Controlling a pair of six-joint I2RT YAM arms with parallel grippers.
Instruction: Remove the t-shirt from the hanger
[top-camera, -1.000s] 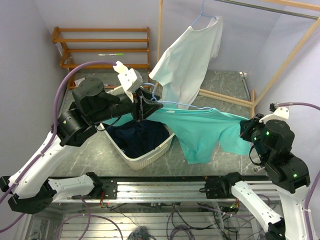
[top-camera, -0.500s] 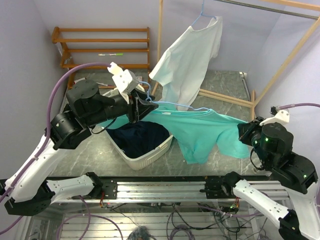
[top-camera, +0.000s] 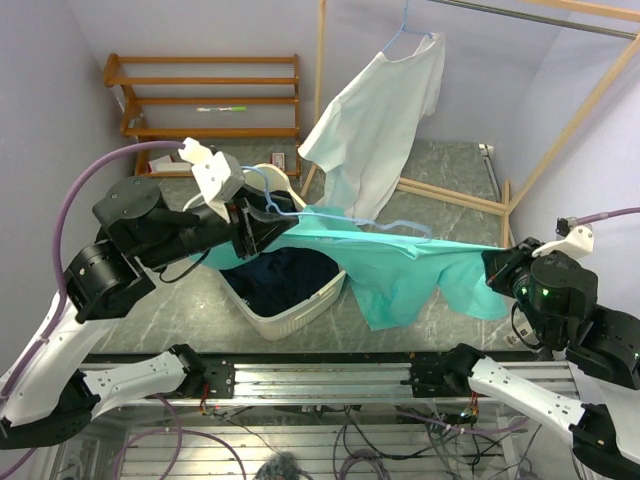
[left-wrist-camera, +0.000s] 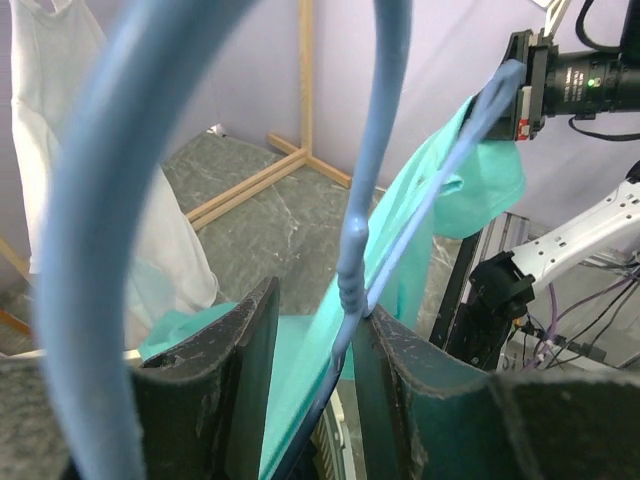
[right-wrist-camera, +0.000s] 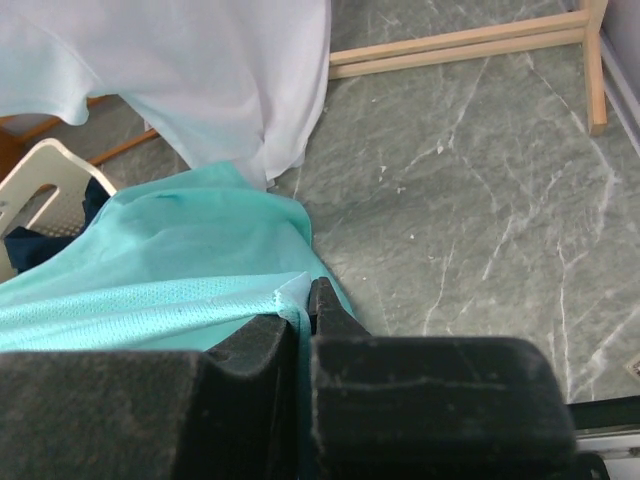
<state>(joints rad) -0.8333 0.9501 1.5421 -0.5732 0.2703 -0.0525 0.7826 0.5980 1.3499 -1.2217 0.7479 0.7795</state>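
Observation:
A teal t-shirt (top-camera: 400, 270) is stretched in the air between my two grippers. My left gripper (top-camera: 262, 215) is shut on the neck of a light blue hanger (top-camera: 400, 222), over the basket. In the left wrist view the hanger's neck (left-wrist-camera: 352, 280) crosses slantwise between my fingers (left-wrist-camera: 315, 330), and the teal shirt (left-wrist-camera: 420, 230) trails toward the right arm. One hanger arm lies bare above the shirt. My right gripper (top-camera: 495, 265) is shut on an edge of the shirt. The right wrist view shows teal fabric (right-wrist-camera: 170, 260) pinched between the jaws (right-wrist-camera: 305, 300).
A white laundry basket (top-camera: 300, 315) with dark clothes (top-camera: 285, 280) stands under the left gripper. A white t-shirt (top-camera: 375, 130) hangs on another hanger from the wooden rack (top-camera: 455, 195) behind. A wooden shelf (top-camera: 200, 95) stands at the back left.
My left gripper has moved left with the hanger. My right gripper has moved right and nearer. The shirt is pulled flatter, and more of the hanger's arm shows.

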